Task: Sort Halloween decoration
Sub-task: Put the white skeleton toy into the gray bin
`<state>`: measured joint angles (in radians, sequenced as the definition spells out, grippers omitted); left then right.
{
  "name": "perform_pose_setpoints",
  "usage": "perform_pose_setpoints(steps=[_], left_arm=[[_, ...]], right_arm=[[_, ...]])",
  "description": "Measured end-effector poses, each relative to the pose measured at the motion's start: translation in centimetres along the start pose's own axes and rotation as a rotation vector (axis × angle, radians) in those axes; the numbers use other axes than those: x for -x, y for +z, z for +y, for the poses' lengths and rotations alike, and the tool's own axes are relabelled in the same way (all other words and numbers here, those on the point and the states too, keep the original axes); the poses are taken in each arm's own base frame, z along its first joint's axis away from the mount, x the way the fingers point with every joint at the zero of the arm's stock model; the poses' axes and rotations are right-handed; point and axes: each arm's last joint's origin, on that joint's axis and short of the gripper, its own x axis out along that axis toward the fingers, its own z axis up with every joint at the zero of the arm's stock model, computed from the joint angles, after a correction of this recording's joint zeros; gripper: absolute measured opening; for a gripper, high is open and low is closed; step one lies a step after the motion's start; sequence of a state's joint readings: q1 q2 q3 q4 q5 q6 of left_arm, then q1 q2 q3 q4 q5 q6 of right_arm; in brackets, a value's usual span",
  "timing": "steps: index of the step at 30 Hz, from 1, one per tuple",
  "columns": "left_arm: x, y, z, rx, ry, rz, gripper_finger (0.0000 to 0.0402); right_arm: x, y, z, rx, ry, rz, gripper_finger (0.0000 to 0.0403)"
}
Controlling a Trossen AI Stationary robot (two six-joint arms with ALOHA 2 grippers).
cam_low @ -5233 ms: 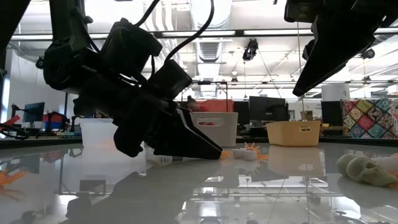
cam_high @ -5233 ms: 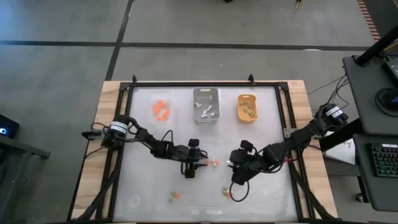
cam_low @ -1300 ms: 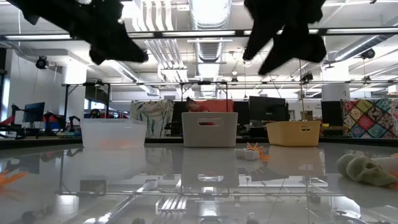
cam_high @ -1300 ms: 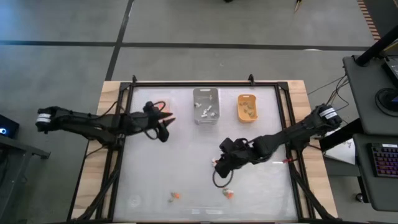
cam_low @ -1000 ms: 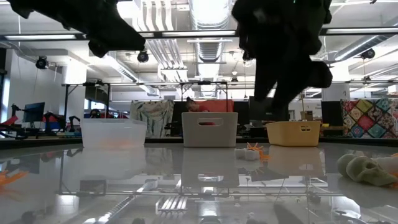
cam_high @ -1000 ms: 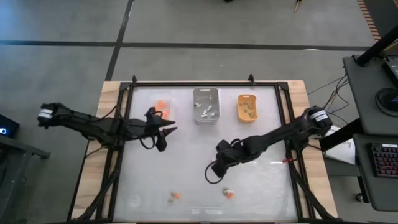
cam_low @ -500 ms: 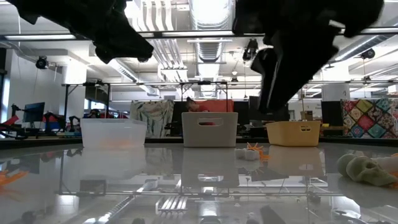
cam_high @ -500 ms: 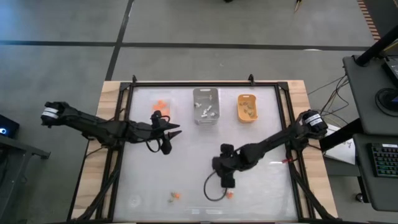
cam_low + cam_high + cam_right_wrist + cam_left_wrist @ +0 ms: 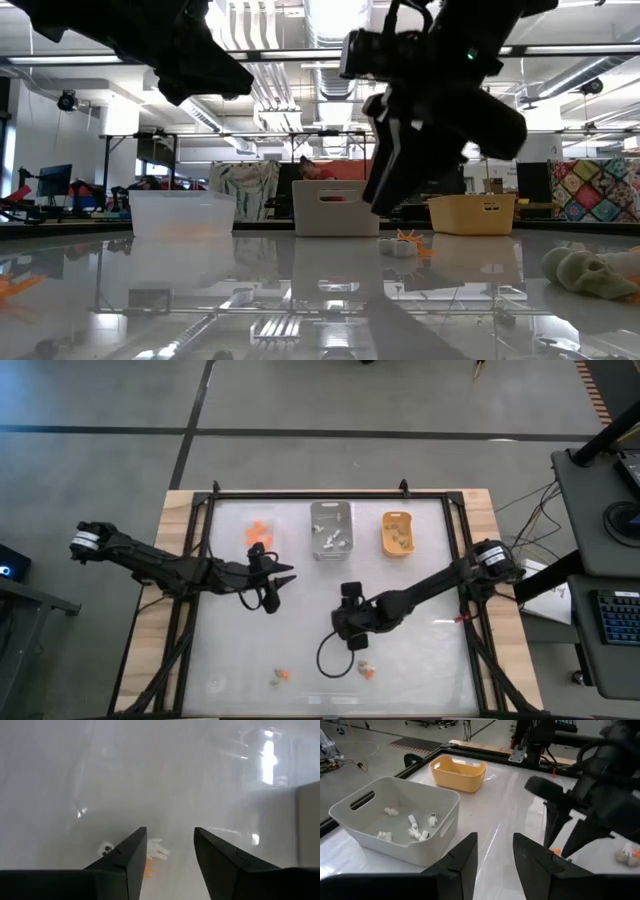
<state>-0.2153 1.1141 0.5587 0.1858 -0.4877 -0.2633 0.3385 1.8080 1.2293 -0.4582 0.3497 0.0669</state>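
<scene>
Loose Halloween decorations lie on the white table: a white-and-orange trinket (image 9: 365, 672) (image 9: 152, 854) and an orange-tan one (image 9: 280, 677) near the front edge. Others lie in the clear tray (image 9: 258, 535), the grey tray (image 9: 331, 528) and the orange-yellow tray (image 9: 397, 532). My right gripper (image 9: 357, 644) (image 9: 169, 865) hangs open, slanting down, above the table just short of the white-and-orange trinket. My left gripper (image 9: 283, 574) (image 9: 495, 865) is open and empty, above the table between the clear tray and the table's middle.
The three trays stand in a row along the far edge. A black frame rail (image 9: 330, 494) borders the table. In the low view, a tan trinket (image 9: 590, 272) lies at the right and another small one (image 9: 403, 245) before the yellow tray.
My right gripper has rolled about its own axis, tipped further down and sunk toward the table, ending just short of the white-and-orange trinket. My left gripper has moved away from the table's middle toward the clear tray and well higher.
</scene>
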Motion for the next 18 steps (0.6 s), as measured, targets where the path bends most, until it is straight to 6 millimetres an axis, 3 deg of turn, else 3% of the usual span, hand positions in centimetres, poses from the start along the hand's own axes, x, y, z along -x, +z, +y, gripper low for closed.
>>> perform_pose_setpoints(steps=[18], left_arm=[[0.0, 0.0, 0.0, -0.007, -0.001, -0.002, 0.0107]], right_arm=[[-2.2, -0.8, 0.1, 0.06, 0.021, 0.065, 0.0134]])
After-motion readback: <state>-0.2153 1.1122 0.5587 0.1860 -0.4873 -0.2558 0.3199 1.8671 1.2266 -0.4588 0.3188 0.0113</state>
